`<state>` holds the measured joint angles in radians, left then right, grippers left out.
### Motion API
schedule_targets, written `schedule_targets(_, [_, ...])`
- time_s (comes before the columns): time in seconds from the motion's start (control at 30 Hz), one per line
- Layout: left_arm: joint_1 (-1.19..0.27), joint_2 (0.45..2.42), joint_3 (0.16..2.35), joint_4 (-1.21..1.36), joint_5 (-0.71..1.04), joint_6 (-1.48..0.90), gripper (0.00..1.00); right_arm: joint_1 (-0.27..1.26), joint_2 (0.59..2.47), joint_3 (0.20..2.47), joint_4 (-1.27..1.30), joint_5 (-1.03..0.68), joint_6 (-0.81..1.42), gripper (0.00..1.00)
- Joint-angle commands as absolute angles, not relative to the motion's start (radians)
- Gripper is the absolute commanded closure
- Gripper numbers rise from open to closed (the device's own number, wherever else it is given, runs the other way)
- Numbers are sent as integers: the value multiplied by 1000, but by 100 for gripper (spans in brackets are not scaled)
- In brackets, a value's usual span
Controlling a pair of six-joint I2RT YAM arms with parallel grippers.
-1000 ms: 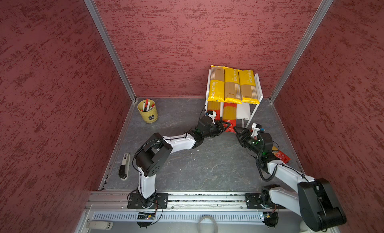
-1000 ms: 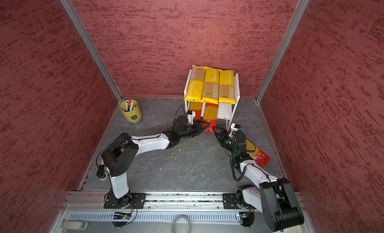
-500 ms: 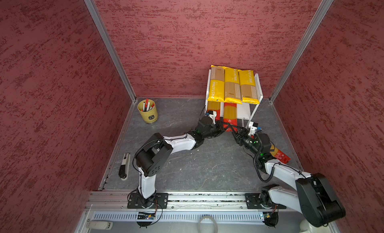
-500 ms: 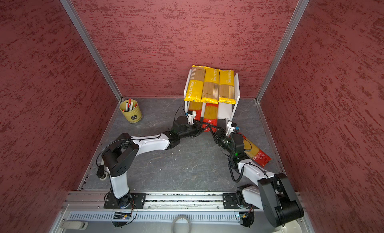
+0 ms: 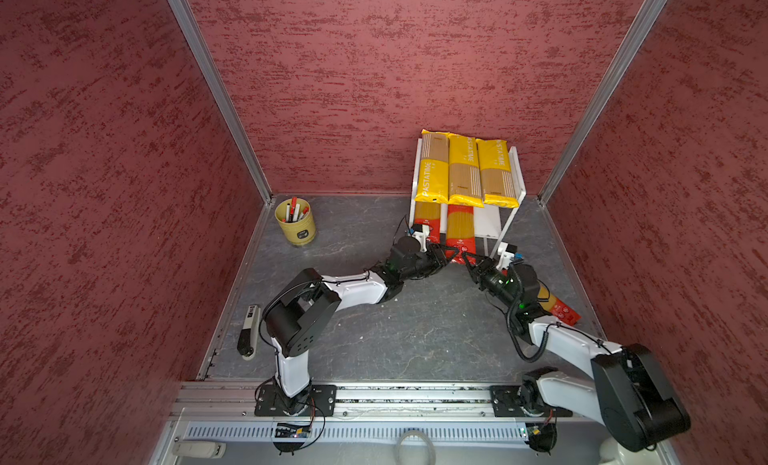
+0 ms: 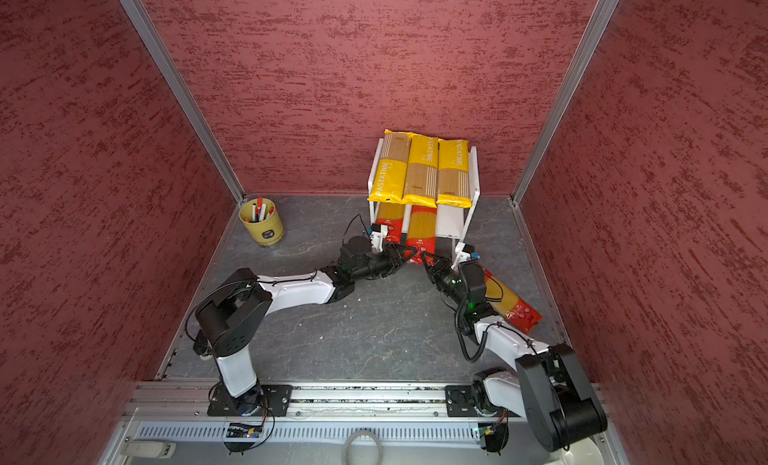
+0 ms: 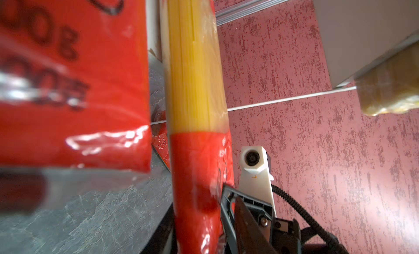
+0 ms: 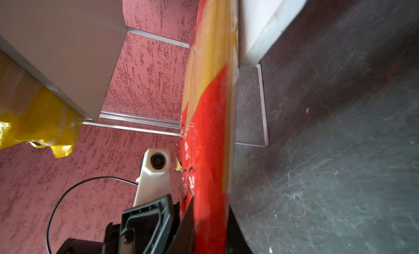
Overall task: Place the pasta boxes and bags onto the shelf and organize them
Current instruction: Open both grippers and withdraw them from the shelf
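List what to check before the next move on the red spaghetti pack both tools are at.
1. Three yellow PASTATIME packs flat on the top board of the white two-tier shelf: ok.
2. Middle red spaghetti pack fully on the lower board: not ok, near end overhangs.
3. Right tool shut on it: ok.
4. Left tool grip: cannot tell.
5. Lower board's right slot free: ok.
6. Third red spaghetti pack shelved: not ok, lies on the grey floor beneath the right arm.
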<state>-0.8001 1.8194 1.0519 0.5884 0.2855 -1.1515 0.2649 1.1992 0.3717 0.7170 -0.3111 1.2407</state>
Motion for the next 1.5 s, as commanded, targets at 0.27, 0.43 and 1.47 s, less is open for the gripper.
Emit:
schedule_targets(0.27, [-778, 1614, 880, 565, 216, -1079, 48, 253, 1318, 556, 716, -342, 1151, 92])
schedule_targets(0.43, [-758, 1524, 772, 534, 171, -1060, 47, 251, 1410, 615, 747, -398, 1152, 94])
schedule_targets(1.47, [-1021, 1598, 648, 819, -121, -606, 29, 153, 1019, 542, -205, -369, 725, 43])
